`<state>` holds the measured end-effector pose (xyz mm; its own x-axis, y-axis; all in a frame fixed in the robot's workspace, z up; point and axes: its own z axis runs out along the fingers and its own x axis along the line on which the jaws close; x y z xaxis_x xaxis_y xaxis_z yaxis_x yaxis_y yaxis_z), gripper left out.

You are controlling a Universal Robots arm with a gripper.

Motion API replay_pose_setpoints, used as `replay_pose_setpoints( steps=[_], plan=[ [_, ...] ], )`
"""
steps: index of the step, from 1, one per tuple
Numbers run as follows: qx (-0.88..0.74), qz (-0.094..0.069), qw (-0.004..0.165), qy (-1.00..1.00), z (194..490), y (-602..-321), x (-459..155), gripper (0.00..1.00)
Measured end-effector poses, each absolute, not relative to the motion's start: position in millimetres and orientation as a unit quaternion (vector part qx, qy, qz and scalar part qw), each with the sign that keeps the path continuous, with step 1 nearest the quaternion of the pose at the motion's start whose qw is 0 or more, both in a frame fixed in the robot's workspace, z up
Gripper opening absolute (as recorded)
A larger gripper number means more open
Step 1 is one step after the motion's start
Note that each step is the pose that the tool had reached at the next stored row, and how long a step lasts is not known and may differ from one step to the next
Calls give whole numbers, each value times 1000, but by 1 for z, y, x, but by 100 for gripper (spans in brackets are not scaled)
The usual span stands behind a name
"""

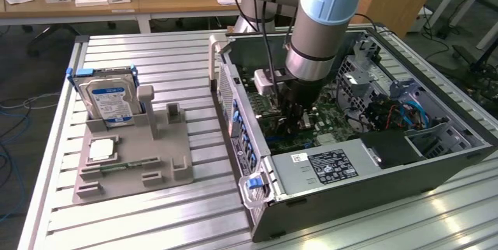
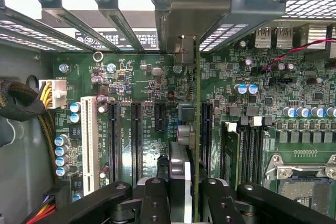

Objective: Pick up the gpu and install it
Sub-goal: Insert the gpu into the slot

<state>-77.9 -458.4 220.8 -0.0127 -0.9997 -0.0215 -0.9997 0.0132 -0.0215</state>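
Arm reaching straight down into open computer case (image 1: 435, 162), fingers (image 2: 157, 198) pinching upright gpu (image 2: 196, 129) over motherboard (image 2: 131, 87)

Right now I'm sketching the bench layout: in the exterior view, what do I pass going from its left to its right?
Hard drive standing in the grey holder → open computer case, where the gripper is down over the motherboard → blue cables inside the case's far side.

Matt grey plastic holder (image 1: 167, 157), ribbed brushed-metal table (image 1: 179, 63), glossy green motherboard (image 2: 136, 85), grey sheet-metal computer case (image 1: 365, 194).
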Motion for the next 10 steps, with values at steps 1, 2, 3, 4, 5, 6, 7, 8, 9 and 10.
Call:
replay_pose_setpoints(
  steps=[1,2,3,4,5,6,7,8,9,10],
  plan=[
    [-702,0,15,712,221,-458,-78,28],
    [-702,0,15,712,221,-458,-78,28],
    [-702,0,15,712,220,-458,-78,28],
    [-702,0,15,712,220,-458,-78,28],
    [-702,0,16,712,220,-458,-78,28],
    [-702,0,16,712,220,-458,-78,28],
    [-702,0,16,712,221,-458,-78,28],
    [-702,0,16,712,221,-458,-79,28],
    [-702,0,16,712,221,-458,-79,28],
    [-702,0,15,712,221,-458,-79,28]
  ],
)
